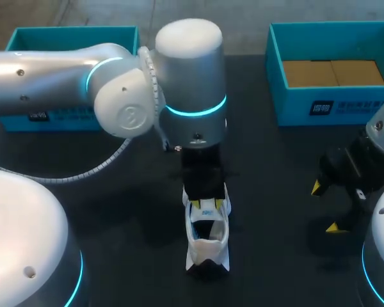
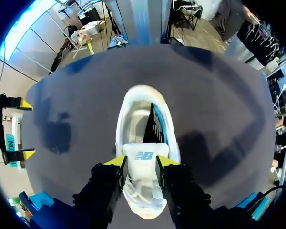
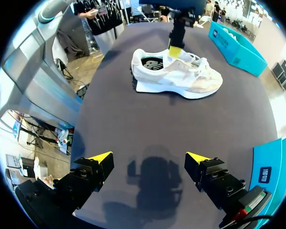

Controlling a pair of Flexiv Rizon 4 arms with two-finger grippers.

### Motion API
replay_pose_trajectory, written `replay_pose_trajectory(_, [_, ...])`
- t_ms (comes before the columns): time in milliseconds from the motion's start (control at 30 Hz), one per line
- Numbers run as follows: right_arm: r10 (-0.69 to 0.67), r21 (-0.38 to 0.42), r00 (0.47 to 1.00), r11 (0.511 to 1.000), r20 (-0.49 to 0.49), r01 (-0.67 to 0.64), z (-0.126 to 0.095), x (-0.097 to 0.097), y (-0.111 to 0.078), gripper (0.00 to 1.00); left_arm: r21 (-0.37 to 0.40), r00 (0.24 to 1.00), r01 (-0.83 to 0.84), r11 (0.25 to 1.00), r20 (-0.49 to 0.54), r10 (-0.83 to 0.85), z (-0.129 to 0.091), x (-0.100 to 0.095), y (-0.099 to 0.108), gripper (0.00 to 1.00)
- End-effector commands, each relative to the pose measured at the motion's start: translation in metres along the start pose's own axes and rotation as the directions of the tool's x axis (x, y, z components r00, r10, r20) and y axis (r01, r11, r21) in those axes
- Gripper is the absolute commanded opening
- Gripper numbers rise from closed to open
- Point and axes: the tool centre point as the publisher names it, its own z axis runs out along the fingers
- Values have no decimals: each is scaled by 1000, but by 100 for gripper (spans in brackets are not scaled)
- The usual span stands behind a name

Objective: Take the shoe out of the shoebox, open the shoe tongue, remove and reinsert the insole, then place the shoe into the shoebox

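A white shoe stands on the dark table near its middle, toe toward the back edge. My left gripper hangs over it, and its yellow fingertips press the raised tongue from both sides. Behind the tongue the shoe's opening shows a black insole. In the right wrist view the shoe lies side-on, with the left gripper at its tongue. My right gripper stands open and empty over bare table to the shoe's right.
A teal shoebox with brown cardboard inside sits at the back right. A second teal box sits at the back left, partly behind my left arm. Bare table lies between the shoe and the right gripper.
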Motion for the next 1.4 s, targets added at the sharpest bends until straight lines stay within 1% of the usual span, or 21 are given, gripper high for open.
replay_pose_trajectory(33, [1, 2, 1000, 1000, 2, -1, 1, 1, 0, 100, 1, 999, 34, 999, -6, -34, -20, 11, -9, 37])
replay_pose_trajectory(67, [1, 2, 1000, 1000, 2, -1, 1, 1, 0, 100, 3, 999, 48, 999, -15, -48, -22, 12, -11, 38])
replay_pose_trajectory(100, [1, 2, 1000, 1000, 2, -1, 1, 1, 0, 100, 2, 998, 66, 998, -21, -66, -24, 13, -12, 44])
replay_pose_trajectory(133, [1, 2, 1000, 1000, 2, -1, 1, 1, 0, 100, 9, 996, 84, 996, -22, -84, -26, 14, -14, 61])
replay_pose_trajectory(167, [1, 2, 1000, 1000, 2, -1, 1, 1, 0, 100, 15, 994, 102, 995, -27, -102, -28, 16, -15, 73])
replay_pose_trajectory(200, [1, 2, 1000, 1000, 2, -1, 1, 1, 0, 100, 22, 989, 144, 989, -29, -143, -30, 19, -15, 95])
replay_pose_trajectory(233, [1, 2, 1000, 1000, 2, -1, 1, 1, 0, 100, 37, 982, 186, 982, -35, -185, -33, 21, -16, 100])
replay_pose_trajectory(333, [1, 2, 1000, 1000, 2, -1, 1, 1, 0, 100, 61, 947, 318, 946, -57, -315, -34, 29, -19, 100])
replay_pose_trajectory(400, [1, 2, 1000, 1000, 2, -1, 1, 1, 0, 100, 103, 923, 384, 918, -71, -378, -31, 31, -25, 100])
replay_pose_trajectory(433, [1, 2, 1000, 1000, 2, -1, 1, 1, 0, 100, 79, 913, 406, 911, -75, -400, -30, 32, -32, 100])
replay_pose_trajectory(867, [1, 2, 1000, 1000, 2, -1, 1, 1, 0, 100, 79, 913, 406, 911, -75, -400, -30, 32, -32, 100])
replay_pose_trajectory(933, [1, 2, 1000, 1000, 2, -1, 1, 1, 0, 100, 107, 858, 514, 851, -74, -509, -29, 27, -42, 100])
replay_pose_trajectory(1000, [1, 2, 1000, 1000, 2, -1, 1, 1, 0, 100, 132, 776, 630, 765, -87, -625, -30, 23, -52, 100])
replay_pose_trajectory(1100, [1, 2, 1000, 1000, 2, -1, 1, 1, 0, 100, 120, 661, 749, 651, -83, -745, -30, 20, -69, 100])
replay_pose_trajectory(1133, [1, 2, 1000, 1000, 2, -1, 1, 1, 0, 100, 121, 644, 763, 635, -66, -762, -30, 21, -74, 100])
replay_pose_trajectory(1167, [1, 2, 1000, 1000, 2, -1, 1, 1, 0, 100, 127, 590, 805, 579, -72, -804, -30, 21, -78, 100])
replay_pose_trajectory(1233, [1, 2, 1000, 1000, 2, -1, 1, 1, 0, 100, 116, 547, 835, 538, -60, -835, -28, 23, -87, 100])
replay_pose_trajectory(1267, [1, 2, 1000, 1000, 2, -1, 1, 1, 0, 100, 116, 501, 863, 492, -65, -863, -27, 23, -91, 100])
replay_pose_trajectory(1300, [1, 2, 1000, 1000, 2, -1, 1, 1, 0, 100, 110, 497, 865, 489, -65, -865, -26, 23, -96, 100])
replay_pose_trajectory(1367, [1, 2, 1000, 1000, 2, -1, 1, 1, 0, 100, 101, 437, 897, 430, -62, -897, -25, 23, -106, 100])
replay_pose_trajectory(1400, [1, 2, 1000, 1000, 2, -1, 1, 1, 0, 100, 89, 438, 898, 432, -58, -897, -25, 22, -113, 100])
